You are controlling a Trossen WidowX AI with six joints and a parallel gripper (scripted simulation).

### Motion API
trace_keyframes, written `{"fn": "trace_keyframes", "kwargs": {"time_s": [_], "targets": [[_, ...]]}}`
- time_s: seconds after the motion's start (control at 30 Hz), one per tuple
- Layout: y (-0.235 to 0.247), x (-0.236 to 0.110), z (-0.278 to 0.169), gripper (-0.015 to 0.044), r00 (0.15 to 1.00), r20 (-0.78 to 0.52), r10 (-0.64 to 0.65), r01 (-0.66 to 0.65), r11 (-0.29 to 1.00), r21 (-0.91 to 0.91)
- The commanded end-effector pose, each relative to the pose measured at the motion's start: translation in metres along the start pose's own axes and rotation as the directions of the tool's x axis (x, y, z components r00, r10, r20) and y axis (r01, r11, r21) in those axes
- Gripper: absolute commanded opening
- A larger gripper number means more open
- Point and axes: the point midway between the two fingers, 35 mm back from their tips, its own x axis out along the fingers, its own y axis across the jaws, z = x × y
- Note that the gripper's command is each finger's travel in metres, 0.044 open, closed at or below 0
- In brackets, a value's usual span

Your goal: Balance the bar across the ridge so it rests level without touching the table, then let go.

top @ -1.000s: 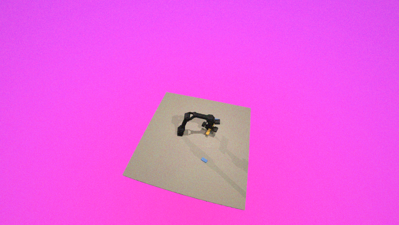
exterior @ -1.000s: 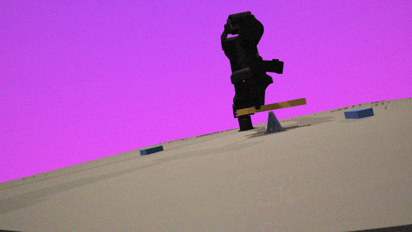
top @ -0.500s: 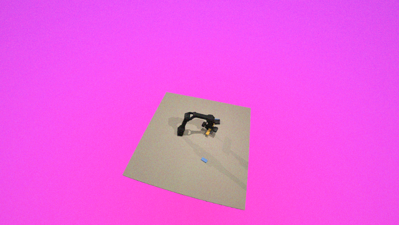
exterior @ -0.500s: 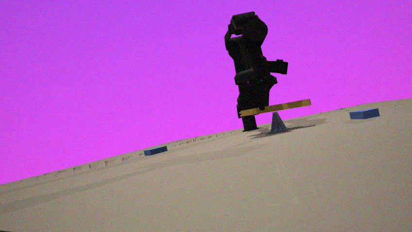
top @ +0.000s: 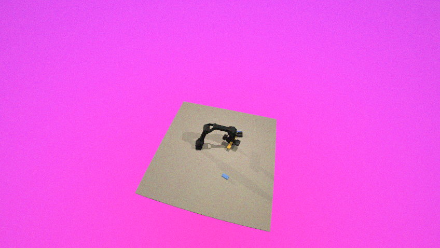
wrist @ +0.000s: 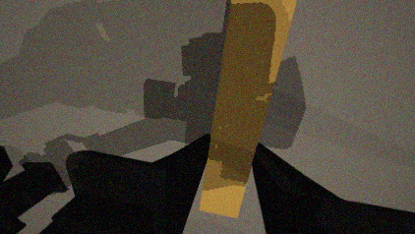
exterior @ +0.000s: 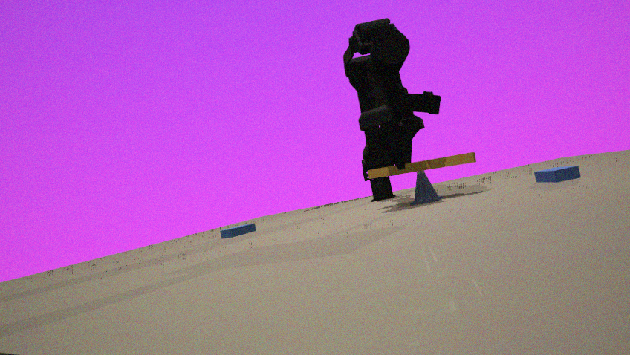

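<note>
My gripper (exterior: 400, 166) (wrist: 231, 143) is shut on the yellow bar (top: 229, 146) (exterior: 449, 162) (wrist: 246, 74), left of its middle in the exterior view. The grey-blue ridge (exterior: 426, 190) stands on the table under the bar, near the bar's middle and right of my fingers. The ridge's top meets the bar's underside in that view; whether they touch is too fine to tell. The bar is off the table and looks roughly level against the tilted table line. I cannot make out the ridge in the top view or wrist view.
One blue block (top: 225, 176) (exterior: 238, 231) lies on the table (top: 184, 178) well away from the bar. Another blue block (top: 239, 131) (exterior: 556, 174) lies on the other side, partly hidden by the arm in the top view.
</note>
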Motion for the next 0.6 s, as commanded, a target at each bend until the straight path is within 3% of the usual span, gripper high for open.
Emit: {"fn": "trace_keyframes", "kwargs": {"time_s": [0.0,0.57], "targets": [[-0.0002,0.0013,-0.0001,0.0,1.0,-0.002,0.0,0.0,1.0,0.001],[0.0,0.0027,-0.0002,0.0,1.0,-0.003,0.0,0.0,1.0,0.001]]}}
